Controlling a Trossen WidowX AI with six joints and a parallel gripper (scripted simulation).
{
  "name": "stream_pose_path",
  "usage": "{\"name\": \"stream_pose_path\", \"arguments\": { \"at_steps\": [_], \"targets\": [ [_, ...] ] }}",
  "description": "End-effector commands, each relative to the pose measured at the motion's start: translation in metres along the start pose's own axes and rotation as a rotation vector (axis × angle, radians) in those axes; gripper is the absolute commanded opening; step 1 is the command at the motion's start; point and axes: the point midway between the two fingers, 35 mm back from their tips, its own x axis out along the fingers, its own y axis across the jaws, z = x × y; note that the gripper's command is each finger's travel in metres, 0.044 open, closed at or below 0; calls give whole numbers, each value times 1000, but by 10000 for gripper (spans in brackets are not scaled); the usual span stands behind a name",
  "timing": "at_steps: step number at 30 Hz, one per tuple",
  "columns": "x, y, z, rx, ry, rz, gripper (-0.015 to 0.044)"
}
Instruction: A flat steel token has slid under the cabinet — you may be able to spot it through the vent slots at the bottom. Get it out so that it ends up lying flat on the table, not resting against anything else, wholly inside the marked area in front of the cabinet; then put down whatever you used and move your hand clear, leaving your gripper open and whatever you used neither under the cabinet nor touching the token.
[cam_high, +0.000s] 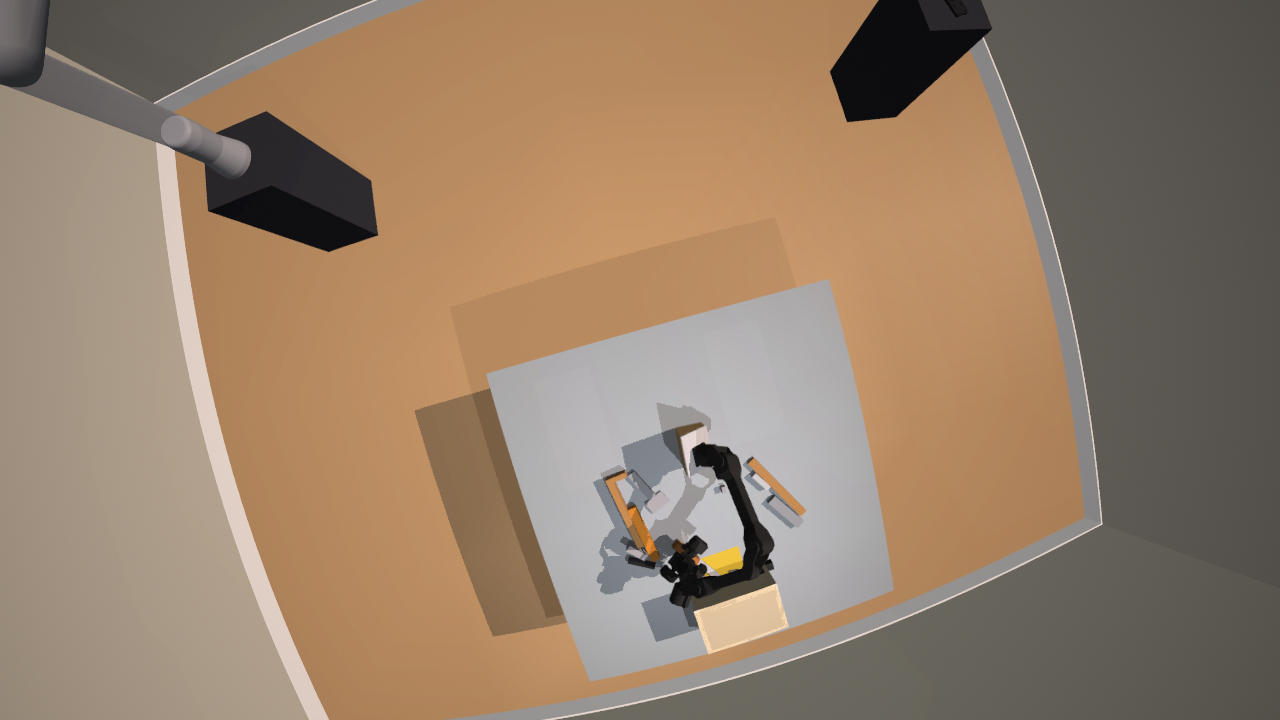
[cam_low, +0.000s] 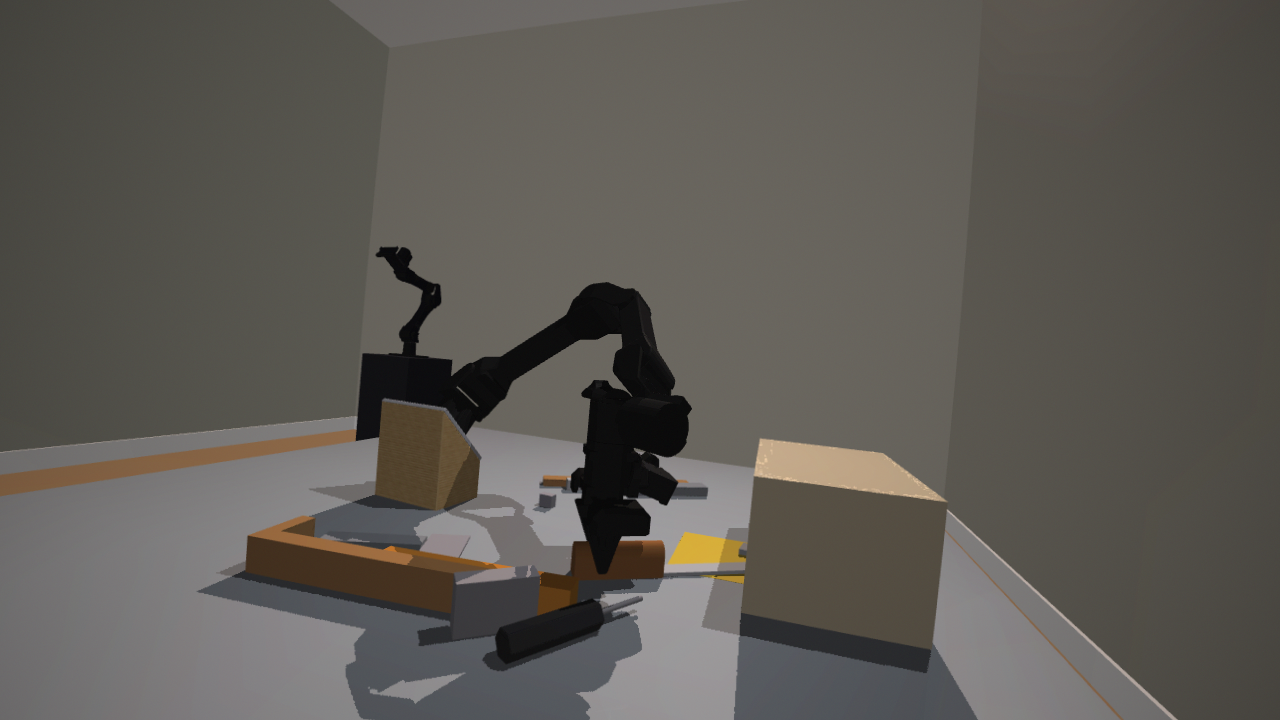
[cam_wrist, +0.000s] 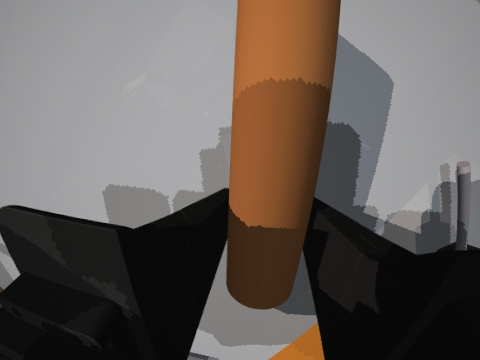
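My gripper (cam_low: 606, 557) (cam_wrist: 267, 201) (cam_high: 685, 553) points down and is shut on the orange cylindrical handle (cam_wrist: 280, 140) (cam_low: 640, 557) of a tool. The tool's thin grey blade (cam_low: 708, 574) runs low over the table toward the beige cabinet (cam_low: 841, 537) (cam_high: 741, 617). The yellow marked area (cam_low: 707, 546) (cam_high: 723, 561) lies in front of the cabinet, just beyond the handle. The steel token shows in no view.
An orange open tray (cam_low: 340, 559) (cam_high: 617, 501) with flat grey pieces lies left of the gripper, a grey block (cam_low: 492, 601) at its end. A black-handled tool (cam_low: 554, 626) lies in front. A tan wedge block (cam_low: 420, 452) stands by the arm's base. Another orange and grey tool (cam_high: 774, 488) lies to the right.
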Motion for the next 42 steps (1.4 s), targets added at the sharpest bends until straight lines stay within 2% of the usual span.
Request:
{"name": "stream_pose_path", "arguments": {
  "at_steps": [1,32,42],
  "targets": [
    [0,0,10,-3,0,-2,0],
    [1,22,14,-2,0,0,0],
    [2,21,0,-2,0,-1,0]
  ]
}}
